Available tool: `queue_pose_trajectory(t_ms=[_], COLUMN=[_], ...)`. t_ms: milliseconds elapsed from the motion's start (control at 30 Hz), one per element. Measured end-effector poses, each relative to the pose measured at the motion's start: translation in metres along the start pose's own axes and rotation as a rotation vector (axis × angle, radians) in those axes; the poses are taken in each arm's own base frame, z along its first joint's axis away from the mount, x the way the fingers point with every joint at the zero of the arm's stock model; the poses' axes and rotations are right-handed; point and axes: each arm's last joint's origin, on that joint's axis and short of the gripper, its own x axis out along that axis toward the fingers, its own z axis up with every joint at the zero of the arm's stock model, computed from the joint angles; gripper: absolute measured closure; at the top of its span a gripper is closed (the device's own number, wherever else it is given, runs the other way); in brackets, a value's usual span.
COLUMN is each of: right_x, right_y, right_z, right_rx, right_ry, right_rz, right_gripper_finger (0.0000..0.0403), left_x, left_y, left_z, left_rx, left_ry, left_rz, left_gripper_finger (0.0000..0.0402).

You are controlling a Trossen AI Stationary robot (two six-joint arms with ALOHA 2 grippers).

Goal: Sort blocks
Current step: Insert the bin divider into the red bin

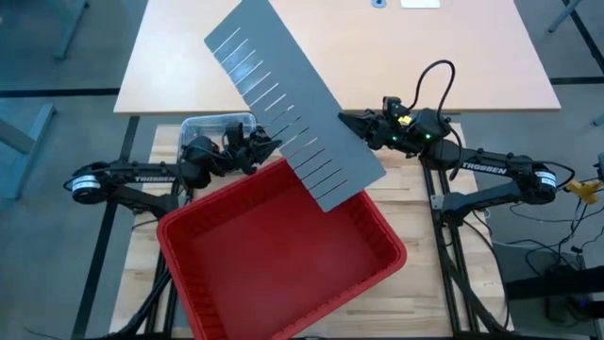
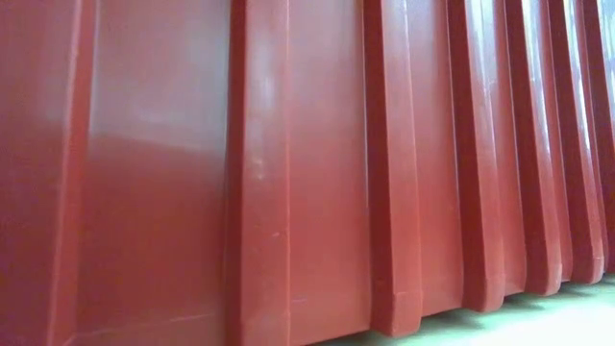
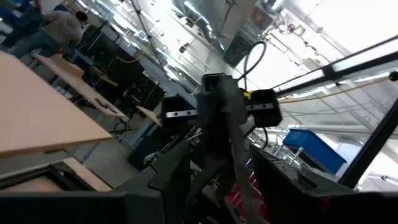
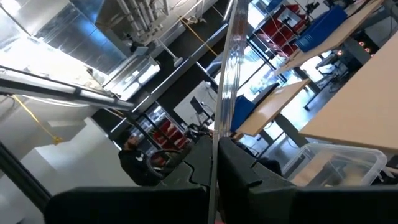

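No blocks show in any view. A long grey slotted divider panel (image 1: 293,104) hangs slantwise above a red bin (image 1: 179,247), between my two grippers. My right gripper (image 1: 347,121) is shut on the panel's right long edge. My left gripper (image 1: 272,144) stands at the slotted left long edge. In the left wrist view its fingers (image 3: 177,174) are apart, with the panel (image 3: 233,149) edge-on between them; whether they touch it I cannot tell. The right wrist view also shows the panel (image 4: 225,74) edge-on. My right gripper pinches the panel's unslotted long edge (image 4: 217,146) between its two fingers, about halfway along it. The fingers come nearly level from the table's right side and lie across the panel. The panel is lifted clear and tilted, its lower end (image 1: 342,189) over the bin.
A small clear tub (image 1: 215,125) stands behind my left gripper at the table's far left. The red bin's ribbed wall (image 2: 307,173) fills the low view. A light wooden table (image 1: 425,57) lies beyond the work table, and people and benches show farther off.
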Motion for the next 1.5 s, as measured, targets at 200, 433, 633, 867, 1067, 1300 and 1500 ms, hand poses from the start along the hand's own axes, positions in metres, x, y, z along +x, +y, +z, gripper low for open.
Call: queue_pose_trajectory(t_ms=[200, 433, 633, 867, 1067, 1300, 1500], right_x=[0.000, 0.000, 0.000, -0.001, -0.001, 0.000, 0.000], right_y=[0.000, 0.000, 0.000, 0.001, 0.001, 0.001, 0.000], right_z=[0.000, 0.000, 0.000, 0.001, 0.001, 0.000, -0.001], right_rx=[0.000, 0.000, 0.000, 0.000, -0.002, 0.005, 0.006], right_ry=[0.000, 0.001, 0.001, 0.000, -0.011, 0.005, 0.017], right_rz=[0.001, 0.001, 0.001, 0.008, 0.006, 0.011, 0.012], right_gripper_finger=[0.0403, 0.0403, 0.0403, 0.0403, 0.0403, 0.0403, 0.0403], left_x=[0.000, 0.002, 0.004, 0.031, 0.048, 0.041, 0.028], left_y=[0.001, -0.001, 0.001, 0.007, 0.003, -0.001, -0.002], left_z=[0.003, 0.005, 0.002, -0.004, 0.000, 0.003, 0.003], left_rx=[0.003, 0.005, -0.005, -0.012, 0.031, 0.029, 0.029], left_ry=[-0.016, 0.003, 0.026, 0.076, 0.100, 0.106, 0.092], left_rz=[0.004, -0.023, -0.037, -0.075, -0.129, -0.147, -0.132], left_gripper_finger=[0.0279, 0.0346, 0.0385, 0.0401, 0.0401, 0.0401, 0.0380])
